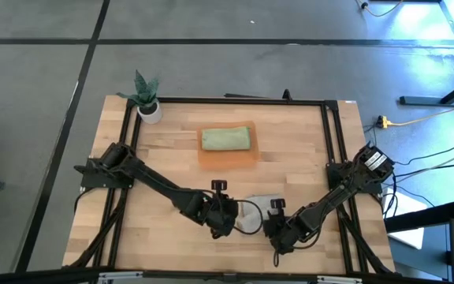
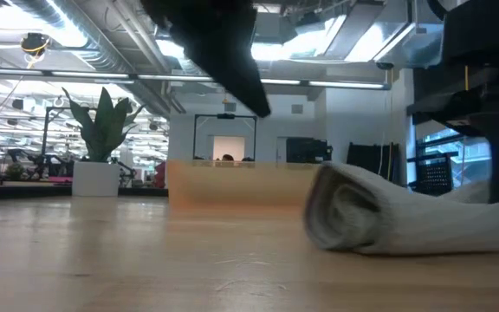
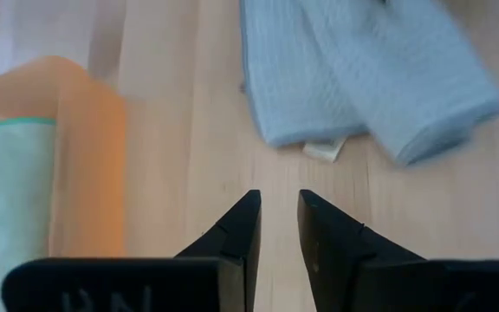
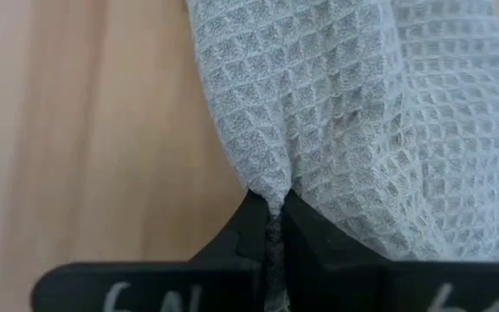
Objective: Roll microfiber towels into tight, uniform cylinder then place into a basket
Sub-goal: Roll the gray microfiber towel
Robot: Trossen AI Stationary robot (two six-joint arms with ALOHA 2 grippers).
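A grey waffle-weave towel [image 1: 252, 214], partly rolled, lies on the table near the front edge; its spiral end [image 2: 340, 212] shows in the low view. My right gripper [image 1: 277, 229] is shut on its near-right part. My left gripper [image 1: 225, 218] hovers just left of the towel, fingers slightly apart and empty [image 3: 278, 204]. The orange basket [image 1: 228, 160] sits at mid-table with a folded green towel [image 1: 227, 140] lying in it. My right gripper pinches a bunched-up fold of the grey towel [image 4: 271, 192] between its two fingers. The cloth spreads out from the fingertips and lies on the table. One layer or several, I cannot tell.
A small white plant pot [image 1: 150, 110] stands at the table's far left corner. A black frame [image 1: 235, 100] runs round the tabletop. Bare wood lies between the grey towel and the basket.
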